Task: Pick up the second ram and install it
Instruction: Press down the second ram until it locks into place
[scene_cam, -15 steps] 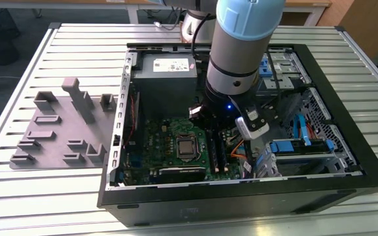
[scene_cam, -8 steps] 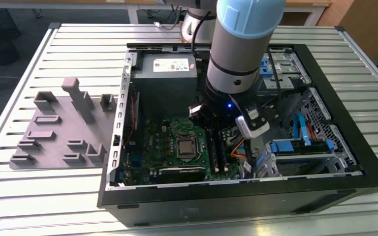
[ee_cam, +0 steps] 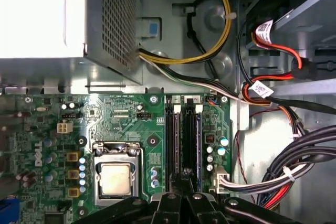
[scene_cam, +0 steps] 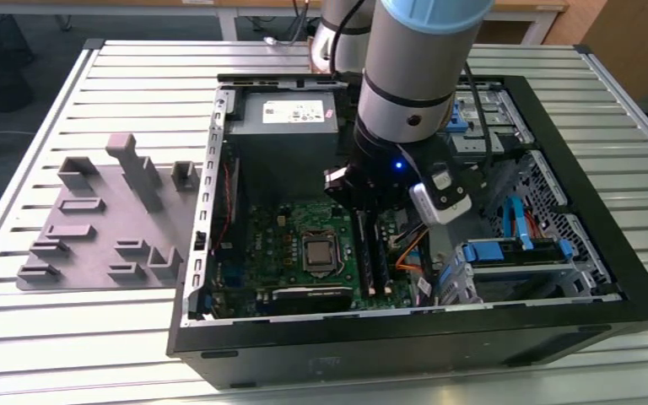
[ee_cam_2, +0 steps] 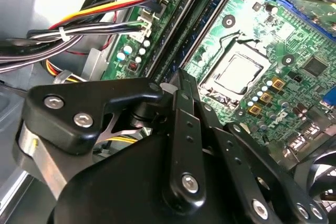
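gray holder tray point(scene_cam: 99, 224) on slatted table point(scene_cam: 31, 329) | open computer case point(scene_cam: 594, 316) beside it

A robotics lab: slatted aluminium workbench point(scene_cam: 99, 354), opened computer case point(scene_cam: 594, 278), gray fixture tray point(scene_cam: 88, 245).

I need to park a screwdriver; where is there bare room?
Free: the slatted table beside the gray holder tray, and its strip along the case. Crowded: the motherboard, under the arm.

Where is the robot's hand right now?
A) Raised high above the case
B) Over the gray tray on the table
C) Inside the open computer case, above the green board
C: the exterior view shows the hand down inside the computer case, just above the green board.
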Robot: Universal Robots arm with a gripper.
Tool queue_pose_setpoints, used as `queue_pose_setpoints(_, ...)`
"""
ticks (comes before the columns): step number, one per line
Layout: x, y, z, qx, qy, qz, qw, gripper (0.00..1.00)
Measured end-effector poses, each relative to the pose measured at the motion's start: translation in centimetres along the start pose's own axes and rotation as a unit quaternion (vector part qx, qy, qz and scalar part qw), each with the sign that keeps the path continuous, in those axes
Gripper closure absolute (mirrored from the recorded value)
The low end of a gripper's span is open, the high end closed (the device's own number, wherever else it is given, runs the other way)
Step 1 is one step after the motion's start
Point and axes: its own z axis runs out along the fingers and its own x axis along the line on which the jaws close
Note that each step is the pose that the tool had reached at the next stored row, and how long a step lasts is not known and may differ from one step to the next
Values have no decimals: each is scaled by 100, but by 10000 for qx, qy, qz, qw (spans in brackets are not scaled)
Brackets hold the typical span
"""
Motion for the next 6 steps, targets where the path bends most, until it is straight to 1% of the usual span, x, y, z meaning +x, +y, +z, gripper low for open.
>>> queue_pose_setpoints(6, 0, 0, -1, -2, 1, 0, 10000, 89)
